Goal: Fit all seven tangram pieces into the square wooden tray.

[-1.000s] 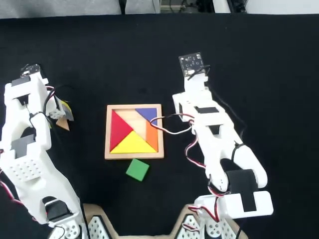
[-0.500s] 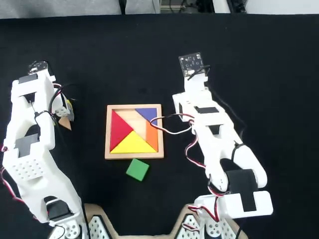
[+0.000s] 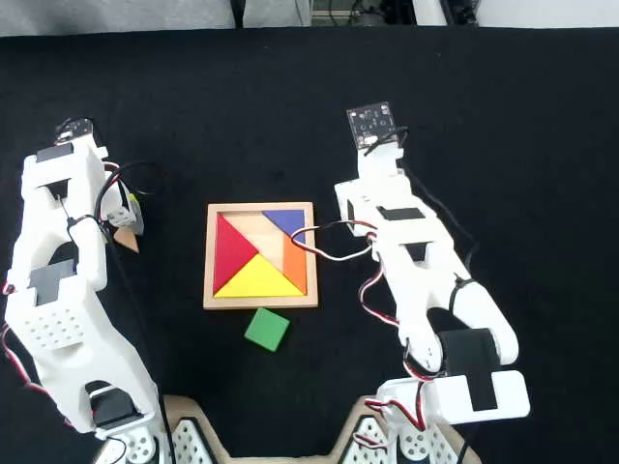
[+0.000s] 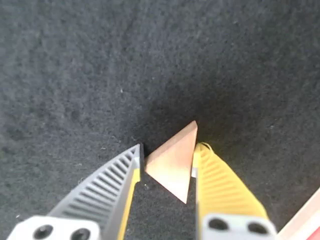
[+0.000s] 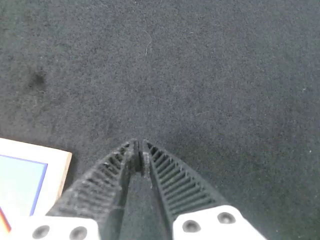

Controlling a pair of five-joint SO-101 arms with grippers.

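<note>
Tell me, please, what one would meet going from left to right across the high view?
tan triangle at the left claw → square wooden tray → right arm

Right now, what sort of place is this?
Probably a robotics lab bench: a white, wired left arm and right arm on a black-cloth table, a wooden tangram tray between them, the left gripper pinching a tan triangle.

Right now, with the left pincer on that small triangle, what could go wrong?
1. The left pincer pinches the tan triangle corner-against-edge, so it may twist or slip on lifting.
2. The right arm's cable loops over the tray at its right rim and could snag placement.
</note>
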